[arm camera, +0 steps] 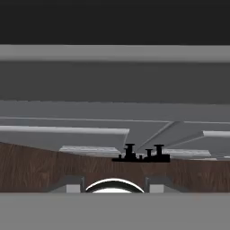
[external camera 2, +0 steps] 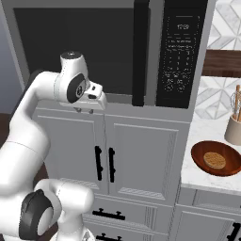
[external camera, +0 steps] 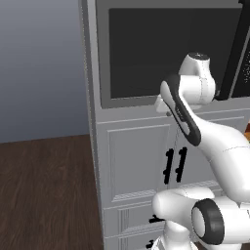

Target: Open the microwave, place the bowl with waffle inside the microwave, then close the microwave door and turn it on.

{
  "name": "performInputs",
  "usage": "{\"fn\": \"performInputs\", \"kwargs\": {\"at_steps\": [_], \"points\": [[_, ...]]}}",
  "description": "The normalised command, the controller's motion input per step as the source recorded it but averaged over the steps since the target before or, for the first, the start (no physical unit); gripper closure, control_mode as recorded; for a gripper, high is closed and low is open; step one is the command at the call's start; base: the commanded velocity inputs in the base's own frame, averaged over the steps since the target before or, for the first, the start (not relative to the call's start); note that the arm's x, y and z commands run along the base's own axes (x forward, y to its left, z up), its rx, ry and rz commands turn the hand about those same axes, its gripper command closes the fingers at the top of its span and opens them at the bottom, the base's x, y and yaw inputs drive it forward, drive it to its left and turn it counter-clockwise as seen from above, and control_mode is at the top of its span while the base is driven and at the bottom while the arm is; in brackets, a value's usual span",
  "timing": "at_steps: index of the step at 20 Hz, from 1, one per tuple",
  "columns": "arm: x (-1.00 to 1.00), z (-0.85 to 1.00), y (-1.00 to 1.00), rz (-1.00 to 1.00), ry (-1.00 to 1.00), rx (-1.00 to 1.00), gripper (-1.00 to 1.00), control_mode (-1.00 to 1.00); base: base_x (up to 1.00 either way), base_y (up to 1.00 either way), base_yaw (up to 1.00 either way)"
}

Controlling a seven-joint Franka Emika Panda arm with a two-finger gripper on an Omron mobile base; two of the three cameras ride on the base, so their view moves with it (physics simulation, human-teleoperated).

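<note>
The microwave [external camera 2: 179, 52] is built in above grey cabinets, and its door [external camera: 146, 49] with the dark glass window stands shut. The tall black bar handle [external camera 2: 140, 52] runs down the door's right side, next to the dotted control strip. My gripper [external camera 2: 84, 109] hangs in front of the door's lower edge, left of the handle, pointing down. In the hand view its fingertips [arm camera: 74, 184] stand apart with nothing between them. The bowl with waffle [external camera 2: 198, 155] rests on the white counter to the right, far from the gripper.
Grey panelled cabinet doors with short black handles [external camera 2: 104, 164] sit below the microwave, with drawers under them. A beige utensil holder [external camera 2: 234, 127] stands on the counter behind the bowl. Dark wooden floor [external camera: 44, 195] and a grey wall lie to the left.
</note>
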Motion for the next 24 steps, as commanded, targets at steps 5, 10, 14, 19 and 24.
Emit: {"fn": "performInputs", "kwargs": {"at_steps": [5, 10, 14, 19, 24], "points": [[-0.01, 0.0, 0.0, 0.0, -0.02, 0.0, -1.0, -1.0, 0.0, 0.0, 0.0], [-0.04, 0.0, 0.0, 0.0, 0.0, 0.0, -1.0, -1.0, 0.0, 0.0, 0.0], [-0.52, 0.27, -0.24, 0.0, -0.3, 0.0, -1.0, -1.0, 0.0, 0.0, 0.0], [-0.6, 0.6, -0.32, -0.03, -0.6, 0.0, -1.0, -1.0, 0.0, 0.0, 0.0], [-0.32, 0.7, -0.43, -0.01, -0.42, 0.02, -1.0, -1.0, 0.0, 0.0, 0.0]]}}
